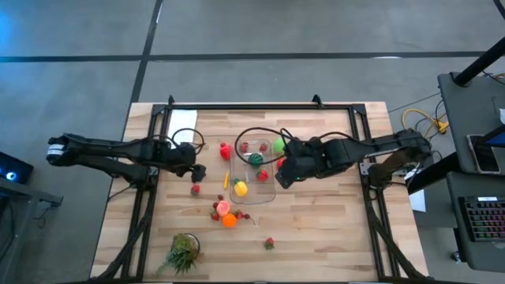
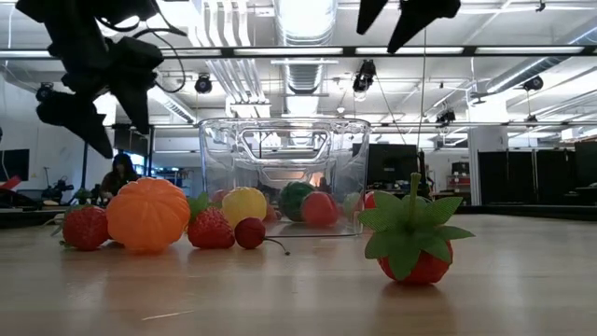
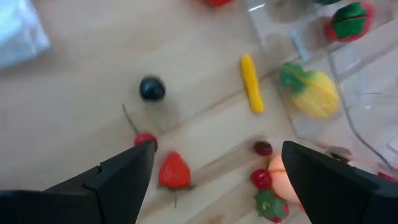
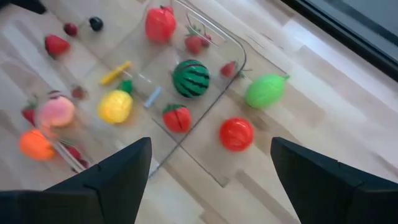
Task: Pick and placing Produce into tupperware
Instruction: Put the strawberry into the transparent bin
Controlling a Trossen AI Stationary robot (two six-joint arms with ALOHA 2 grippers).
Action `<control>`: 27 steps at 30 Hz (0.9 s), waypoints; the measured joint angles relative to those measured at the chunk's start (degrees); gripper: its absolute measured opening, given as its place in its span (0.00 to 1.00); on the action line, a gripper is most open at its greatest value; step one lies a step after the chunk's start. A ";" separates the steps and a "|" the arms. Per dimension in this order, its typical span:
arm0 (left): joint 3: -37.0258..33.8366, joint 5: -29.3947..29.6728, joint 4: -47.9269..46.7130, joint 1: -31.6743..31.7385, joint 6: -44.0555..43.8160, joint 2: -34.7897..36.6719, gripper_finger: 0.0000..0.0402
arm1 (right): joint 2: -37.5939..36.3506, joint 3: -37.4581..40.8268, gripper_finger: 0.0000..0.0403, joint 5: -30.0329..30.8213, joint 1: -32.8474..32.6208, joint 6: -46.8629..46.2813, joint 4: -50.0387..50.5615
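Right gripper [image 4: 208,180] open, seemingly above tupperware [image 4: 205,81] edge.

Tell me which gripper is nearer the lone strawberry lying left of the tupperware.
Left. The left gripper hangs open just above the strawberry, which shows between its fingers in the left wrist view. The right gripper is open by the tupperware's right edge.

My high camera looks straight down on the whole table [image 1: 316,237], both arms in frame. The low one sits at tabletop height, close to the produce, facing level through the tupperware [image 2: 280,173] into the room. Each wrist camera looks down past its own fingers at the wood — the left close in, the right from higher. All four share the tupperware [image 1: 254,172] — my common landmark.
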State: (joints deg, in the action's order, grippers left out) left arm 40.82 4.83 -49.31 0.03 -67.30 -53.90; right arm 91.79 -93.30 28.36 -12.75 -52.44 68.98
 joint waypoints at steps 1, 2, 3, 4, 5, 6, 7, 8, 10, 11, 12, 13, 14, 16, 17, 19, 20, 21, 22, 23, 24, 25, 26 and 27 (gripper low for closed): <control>0.00 -0.02 -0.09 -0.53 -1.58 -0.35 0.84 | -0.30 0.58 0.80 0.00 0.00 0.16 0.33; -0.03 -0.08 -0.48 -1.18 -3.13 -0.74 0.84 | -0.54 0.98 0.79 0.00 0.00 0.11 0.72; -0.15 -0.17 -1.49 -1.82 -4.61 -1.26 0.84 | -0.70 1.18 0.79 0.00 0.00 -0.27 1.27; -0.24 -0.23 -2.68 -2.46 -6.11 -1.91 0.84 | -0.78 1.34 0.79 0.02 0.00 -0.64 2.00; -0.33 -0.31 -3.47 -3.15 -7.28 -2.66 0.84 | -0.79 1.45 0.78 0.00 -0.03 -0.91 3.01; -0.35 -0.89 -4.08 -3.75 -8.01 -3.45 0.84 | -0.69 1.52 0.78 0.00 -0.11 -1.05 3.84; -0.42 -1.51 -4.72 -4.31 -8.77 -4.26 0.84 | -0.43 1.52 0.78 0.01 -0.25 -1.10 4.16; -0.46 -1.81 -4.89 -4.89 -8.93 -5.20 0.84 | -0.30 1.52 0.78 0.05 -0.38 -1.07 4.39; -0.46 -2.81 -4.07 -5.99 -9.30 -7.20 0.84 | -0.23 1.72 0.78 0.18 -0.67 -0.64 4.56; -0.46 -2.84 -3.94 -6.60 -10.04 -8.37 0.84 | -0.07 1.73 0.79 0.22 -0.75 -0.60 4.54; -0.46 -2.98 -3.66 -7.07 -10.64 -9.52 0.84 | -0.02 1.73 0.79 0.26 -0.76 -0.47 4.56; -0.46 -2.98 -3.41 -7.59 -11.28 -10.66 0.84 | -0.02 1.73 0.79 0.24 -0.79 -0.20 4.54; -0.46 -2.98 -3.40 -8.19 -12.00 -11.95 0.84 | -0.02 1.73 0.79 0.24 -0.79 -0.01 4.54; -0.46 -2.96 -3.62 -9.32 -13.50 -14.64 0.84 | 0.00 1.73 0.79 0.26 -0.74 0.01 4.51; -0.48 -2.94 -3.64 -9.79 -13.89 -15.96 0.84 | 0.00 1.73 0.79 0.26 -0.74 0.11 4.55; -0.48 -2.86 -3.66 -10.77 -15.40 -18.56 0.84 | 0.00 1.77 0.78 0.27 -0.82 0.69 4.50; -0.48 -2.67 -3.64 -11.08 -16.58 -19.92 0.84 | 0.00 1.81 0.78 0.26 -0.91 0.88 4.54; -0.50 -2.62 -3.62 -11.18 -17.57 -21.21 0.84 | 0.00 1.82 0.78 0.26 -1.01 0.98 4.54; -0.50 -2.67 -3.63 -11.19 -17.87 -22.49 0.84 | 0.00 1.82 0.78 0.26 -1.01 1.06 4.54; -0.50 -2.90 -3.44 -11.22 -17.93 -23.73 0.84 | 0.00 1.82 0.78 0.25 -1.03 1.06 4.54; -0.46 -3.20 -3.19 -11.21 -17.94 -24.91 0.84 | 0.00 1.84 0.78 0.26 -1.03 1.06 4.53; -0.27 -3.37 -3.18 -11.22 -17.91 -26.05 0.84 | 0.00 1.84 0.78 0.26 -1.01 1.06 4.53; 0.04 -3.50 -2.99 -11.23 -17.88 -27.01 0.84 | 0.00 1.84 0.79 0.26 -1.01 1.06 4.54; 0.40 -3.53 -2.44 -11.23 -17.77 -27.78 0.84 | 0.00 1.84 0.79 0.27 -1.00 1.06 4.53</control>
State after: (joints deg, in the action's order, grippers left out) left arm 41.22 1.30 -51.75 -11.20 -85.07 -81.68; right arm 91.79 -91.46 28.63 -13.75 -51.37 73.51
